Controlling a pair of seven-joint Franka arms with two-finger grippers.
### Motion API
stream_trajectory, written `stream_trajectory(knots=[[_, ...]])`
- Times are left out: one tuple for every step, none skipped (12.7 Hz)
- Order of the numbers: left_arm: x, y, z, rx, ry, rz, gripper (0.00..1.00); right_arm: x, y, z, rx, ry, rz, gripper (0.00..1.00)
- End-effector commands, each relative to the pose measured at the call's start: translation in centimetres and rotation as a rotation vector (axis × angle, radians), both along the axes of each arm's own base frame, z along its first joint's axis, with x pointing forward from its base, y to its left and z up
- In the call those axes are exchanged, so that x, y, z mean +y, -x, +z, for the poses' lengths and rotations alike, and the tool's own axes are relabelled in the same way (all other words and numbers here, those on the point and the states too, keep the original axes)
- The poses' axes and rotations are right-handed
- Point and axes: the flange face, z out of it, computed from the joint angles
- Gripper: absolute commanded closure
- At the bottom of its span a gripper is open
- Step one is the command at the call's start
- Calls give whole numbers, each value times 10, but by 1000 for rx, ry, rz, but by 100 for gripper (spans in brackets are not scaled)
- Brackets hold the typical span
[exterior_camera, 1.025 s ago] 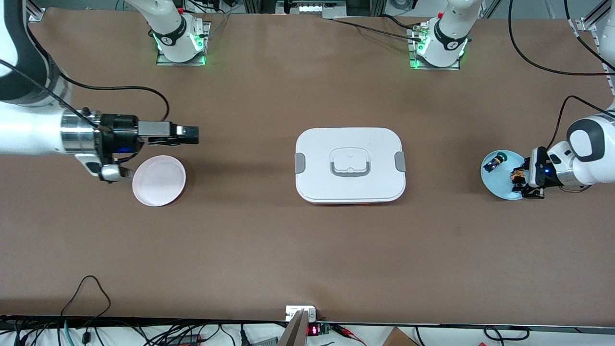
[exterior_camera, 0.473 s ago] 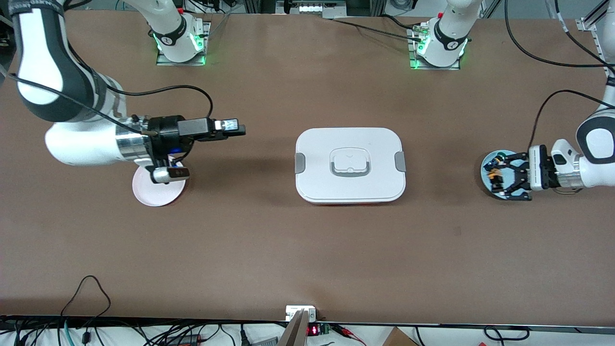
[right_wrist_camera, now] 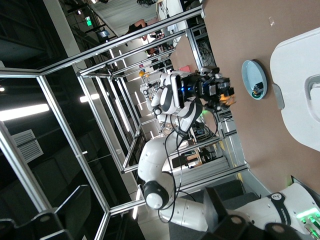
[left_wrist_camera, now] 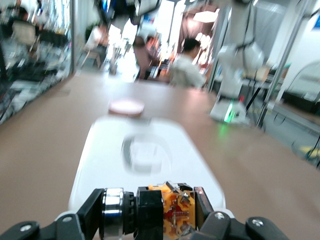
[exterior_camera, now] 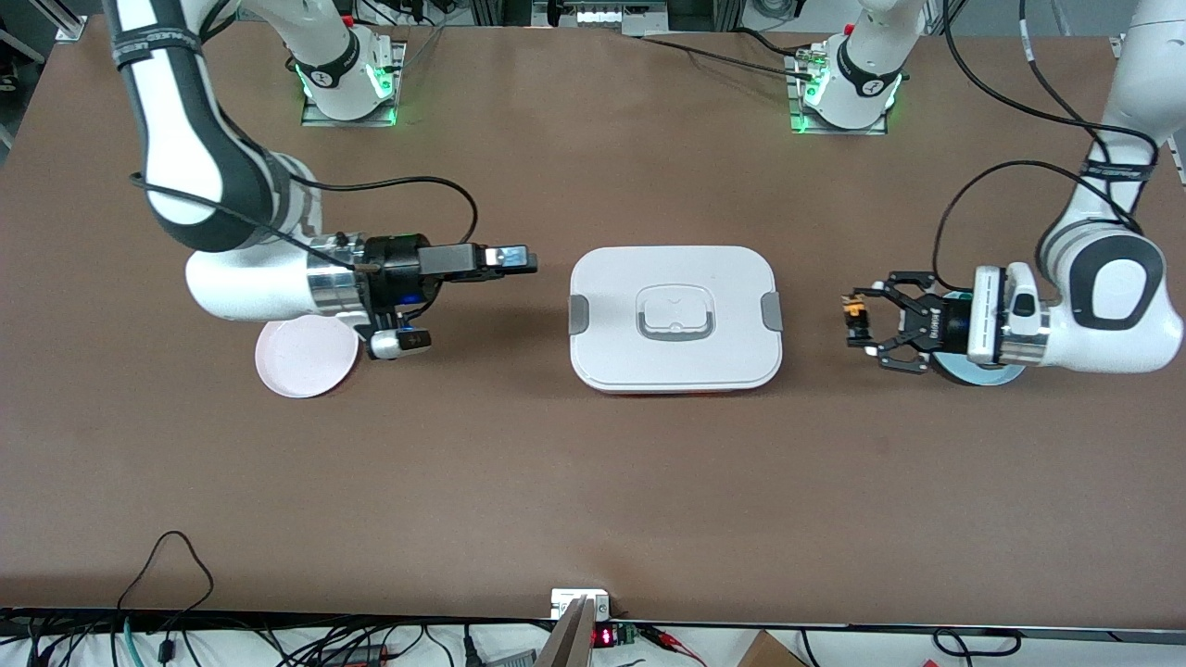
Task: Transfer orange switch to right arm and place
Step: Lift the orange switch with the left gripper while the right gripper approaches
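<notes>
The orange switch [exterior_camera: 853,313] is a tiny orange-and-black part with a round black end, and my left gripper [exterior_camera: 858,320] is shut on it. It hangs in the air between the white box [exterior_camera: 675,366] and the blue plate [exterior_camera: 975,375]. In the left wrist view the orange switch [left_wrist_camera: 170,212] lies crosswise between the pads [left_wrist_camera: 202,207], with its silver ring and black end toward one pad. My right gripper [exterior_camera: 515,260] stands open over the table at the box's other end, with nothing in it. The right wrist view shows the orange switch [right_wrist_camera: 230,99] far off in the left gripper.
A closed white box with grey latches and a handle [exterior_camera: 675,315] sits at the table's middle, between the two grippers. A pink plate [exterior_camera: 301,359] lies under the right arm's wrist. The blue plate [right_wrist_camera: 254,79] has a small part on it.
The left gripper has lifted the orange switch off the blue plate and carried it toward the white box. The right arm has swung from the pink plate toward the box.
</notes>
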Motion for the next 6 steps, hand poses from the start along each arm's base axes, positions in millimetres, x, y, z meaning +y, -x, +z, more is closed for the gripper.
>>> stream_trajectory(knots=[[-87,5,52,5,143,-44,100,23,8,-2,-9,1,-14,0],[-127,8,73,26,188,-52,100,32,12,-3,-1,-7,-15,0],[-164,12,92,53,192,-43,100,35,12,-4,13,-29,-25,0],[-198,17,108,90,194,-7,100,41,14,-4,25,-37,-21,0],[-227,22,121,114,193,25,100,43,15,-6,34,-35,-18,0],[-248,25,131,130,187,69,100,43,15,-11,39,-32,-18,0]])
